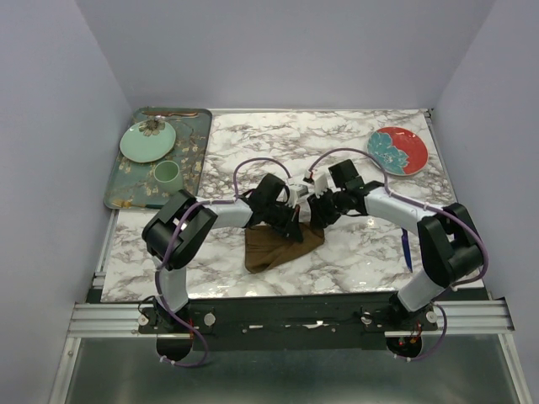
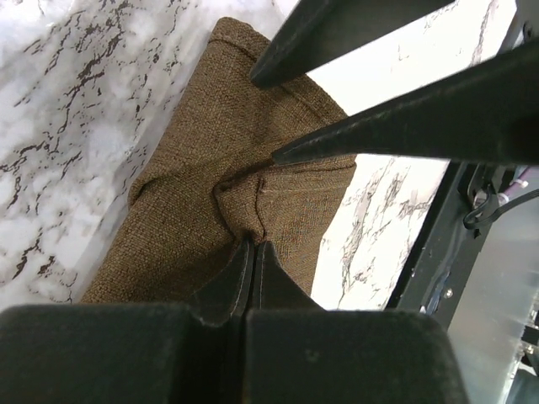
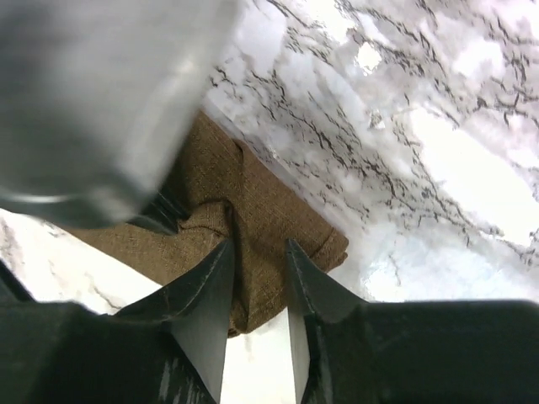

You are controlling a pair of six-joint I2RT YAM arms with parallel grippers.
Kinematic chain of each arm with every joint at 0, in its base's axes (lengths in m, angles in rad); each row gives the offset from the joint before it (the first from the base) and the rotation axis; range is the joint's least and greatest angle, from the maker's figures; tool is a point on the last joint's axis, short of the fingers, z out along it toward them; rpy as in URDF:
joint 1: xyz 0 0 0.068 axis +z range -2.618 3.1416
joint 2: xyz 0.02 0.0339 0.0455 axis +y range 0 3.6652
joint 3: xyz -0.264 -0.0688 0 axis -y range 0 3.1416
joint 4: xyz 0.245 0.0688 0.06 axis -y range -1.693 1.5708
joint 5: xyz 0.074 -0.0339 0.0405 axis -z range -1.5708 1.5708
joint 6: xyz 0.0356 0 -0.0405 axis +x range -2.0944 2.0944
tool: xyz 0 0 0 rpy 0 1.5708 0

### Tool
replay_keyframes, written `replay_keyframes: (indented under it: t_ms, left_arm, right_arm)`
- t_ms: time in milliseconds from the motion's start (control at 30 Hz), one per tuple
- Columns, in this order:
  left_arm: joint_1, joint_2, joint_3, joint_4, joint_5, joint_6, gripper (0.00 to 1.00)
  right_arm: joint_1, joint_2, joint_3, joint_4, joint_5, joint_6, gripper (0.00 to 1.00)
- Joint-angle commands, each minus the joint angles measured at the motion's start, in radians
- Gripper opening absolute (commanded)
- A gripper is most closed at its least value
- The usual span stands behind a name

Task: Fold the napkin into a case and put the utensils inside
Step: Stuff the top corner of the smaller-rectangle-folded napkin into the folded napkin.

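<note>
Napkin [image 1: 280, 247] sits mid-worktop [image 1: 253, 143], closer to the near edge than the far one, partly under both wrists. It is folded into a lumpy wedge, not a neat case yet. Long axis is skewed: wider end toward the near edge and slightly left, narrower end toward the right edge and slightly far. Layers are bunched where the 2 grippers meet.

Left gripper [image 2: 251, 252]: fingers together, pinching a puckered ridge of the cloth. Right gripper [image 3: 259, 246]: fingers apart, straddling a fold with cloth showing in the gap. No clamp visible, looks like setting up a grasp.

Handling, as a judgement: coarse woven cloth, soft, light and floppy. It won't hold a crease by itself and will likely spring open or drag if only 1 point is held. Grippy, not slippery, nothing fragile. Best hold is at a folded edge or corner, taking all layers together while the other arm pins the rest flat. A mid-panel pinch only makes more bunching.

Utensils are not in play. The blue-handled one [image 1: 406, 250] lies by the right edge beside the right arm, long axis near-to-far. A thin copper-brown one [image 1: 173, 112] seems to lie along the far rim of the tray [image 1: 114, 181] at the far left corner, long axis left-right. Too small to tell which way its round end points.
</note>
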Motion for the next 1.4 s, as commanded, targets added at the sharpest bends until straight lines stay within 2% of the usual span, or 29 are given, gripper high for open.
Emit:
replay_keyframes:
  t_ms: [0,167,400,767,967,1133,1367]
  left_arm:
    - [0.017,0.056,0.000,-0.043,-0.011,-0.001,0.00]
    - [0.024,0.066,0.006,-0.044,-0.002,-0.009,0.00]
    - [0.033,0.073,0.009,-0.044,0.000,-0.013,0.00]
    - [0.047,0.075,0.009,-0.046,0.007,-0.012,0.00]
    - [0.056,0.080,0.009,-0.046,0.009,-0.012,0.00]
    - [0.059,0.081,0.009,-0.046,0.010,-0.009,0.00]
    - [0.062,0.081,0.003,-0.046,0.009,-0.009,0.00]
  right_arm:
    - [0.050,-0.022,0.002,0.047,0.112,-0.105,0.36]
    - [0.095,-0.039,-0.033,0.075,0.180,-0.180,0.35]
    - [0.129,-0.043,-0.066,0.095,0.197,-0.223,0.35]
    - [0.153,-0.013,-0.070,0.098,0.240,-0.223,0.38]
    - [0.153,0.006,-0.083,0.105,0.277,-0.209,0.34]
    - [0.153,-0.019,-0.090,0.110,0.277,-0.176,0.33]
    - [0.150,-0.105,-0.103,0.127,0.272,-0.143,0.36]
